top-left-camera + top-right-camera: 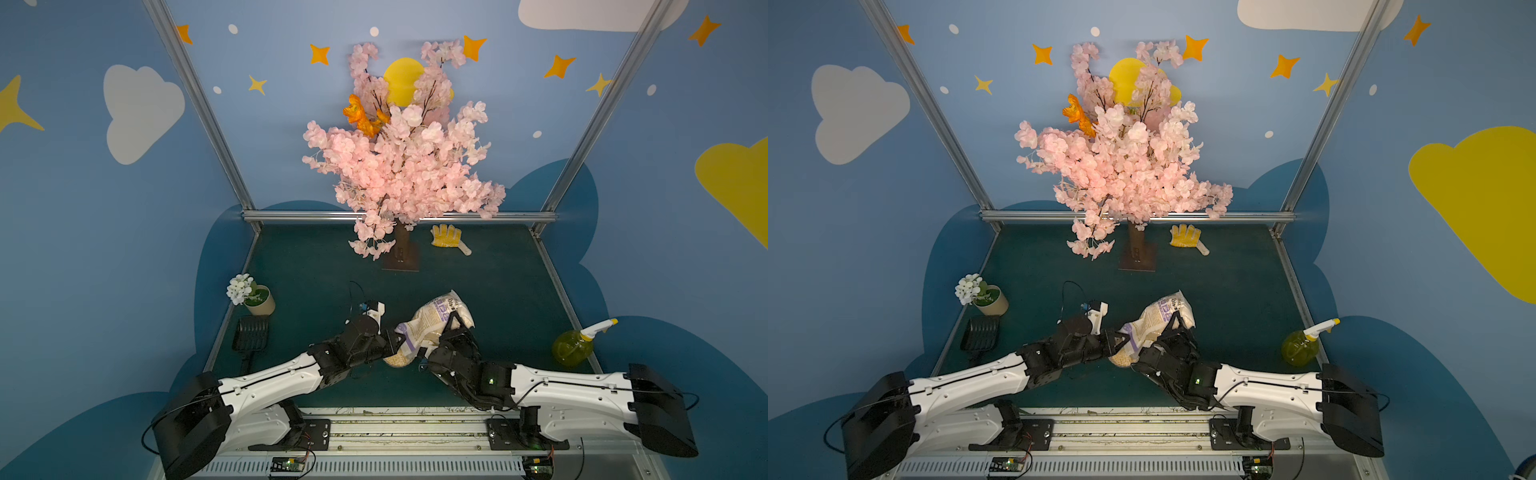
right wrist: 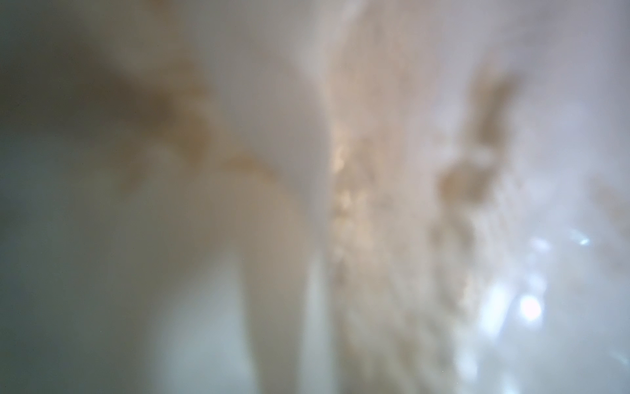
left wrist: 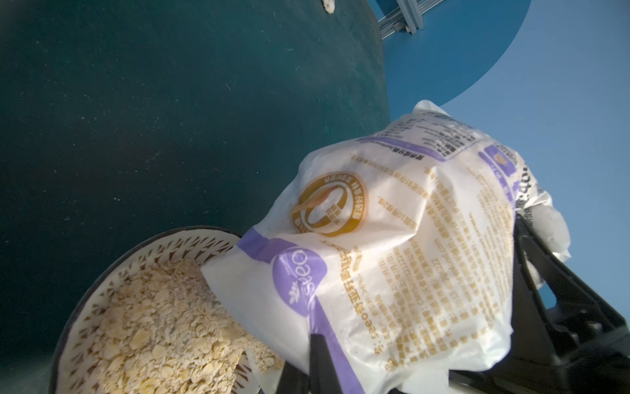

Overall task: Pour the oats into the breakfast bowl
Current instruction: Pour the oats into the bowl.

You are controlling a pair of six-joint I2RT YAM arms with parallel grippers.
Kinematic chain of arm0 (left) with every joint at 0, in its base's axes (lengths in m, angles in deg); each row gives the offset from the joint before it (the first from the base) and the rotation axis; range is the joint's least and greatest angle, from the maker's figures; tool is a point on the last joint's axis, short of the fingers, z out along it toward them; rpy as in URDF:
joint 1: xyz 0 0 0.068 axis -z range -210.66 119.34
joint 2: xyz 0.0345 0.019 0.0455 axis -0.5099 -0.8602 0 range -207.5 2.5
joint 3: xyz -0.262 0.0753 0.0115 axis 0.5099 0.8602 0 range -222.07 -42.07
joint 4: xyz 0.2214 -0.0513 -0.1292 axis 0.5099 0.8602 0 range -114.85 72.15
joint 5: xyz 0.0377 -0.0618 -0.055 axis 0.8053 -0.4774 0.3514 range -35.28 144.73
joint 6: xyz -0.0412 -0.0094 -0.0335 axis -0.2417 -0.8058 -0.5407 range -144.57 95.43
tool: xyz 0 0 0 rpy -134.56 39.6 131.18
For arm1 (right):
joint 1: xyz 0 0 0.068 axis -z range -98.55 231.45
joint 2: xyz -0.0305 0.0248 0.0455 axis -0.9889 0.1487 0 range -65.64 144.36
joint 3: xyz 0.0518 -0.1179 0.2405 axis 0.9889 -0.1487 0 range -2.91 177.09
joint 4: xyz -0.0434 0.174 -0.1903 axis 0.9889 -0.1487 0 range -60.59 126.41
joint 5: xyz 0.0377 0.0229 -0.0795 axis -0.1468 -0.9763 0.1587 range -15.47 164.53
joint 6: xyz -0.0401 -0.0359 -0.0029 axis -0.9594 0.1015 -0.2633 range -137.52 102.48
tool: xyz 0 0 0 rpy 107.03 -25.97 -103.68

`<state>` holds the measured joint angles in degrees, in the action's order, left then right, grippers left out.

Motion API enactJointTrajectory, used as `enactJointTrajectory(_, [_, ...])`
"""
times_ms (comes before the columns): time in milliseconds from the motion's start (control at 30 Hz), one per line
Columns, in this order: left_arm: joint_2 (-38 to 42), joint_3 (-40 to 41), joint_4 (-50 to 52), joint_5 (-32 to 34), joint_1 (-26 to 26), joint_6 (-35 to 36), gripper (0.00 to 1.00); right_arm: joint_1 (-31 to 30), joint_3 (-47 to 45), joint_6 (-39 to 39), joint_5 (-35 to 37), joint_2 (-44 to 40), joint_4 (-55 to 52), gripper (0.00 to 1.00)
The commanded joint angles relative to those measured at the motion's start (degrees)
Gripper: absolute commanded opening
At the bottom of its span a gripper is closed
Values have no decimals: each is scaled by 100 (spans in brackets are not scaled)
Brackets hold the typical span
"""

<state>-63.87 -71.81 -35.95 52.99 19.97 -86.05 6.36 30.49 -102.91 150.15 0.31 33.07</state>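
step: pouring | left pincer [image 1: 395, 337] clamped on oats bag [image 1: 434, 318] mouth corner, right pincer [image 1: 449, 331] gripping its body | breakfast bowl [image 3: 177, 247] just below left pincer, looks nearly full — ease the tilt, hold mouth over rim — avoid spill

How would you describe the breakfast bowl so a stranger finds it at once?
Start at the green table, on the robot's side. Under the tilted oats bag sits the patterned bowl, holding pale flakes; the beige pot holds white flowers instead.
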Motion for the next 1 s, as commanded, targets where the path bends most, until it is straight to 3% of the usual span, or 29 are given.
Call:
enactJointTrajectory(0, [-16, 125, 11, 48, -45, 85, 3, -1, 198, -52, 449, -343, 982, 0])
enactJointTrajectory(967, [63, 402, -204, 76, -420, 108, 3, -96, 638, -264, 283, -170, 1468, 0])
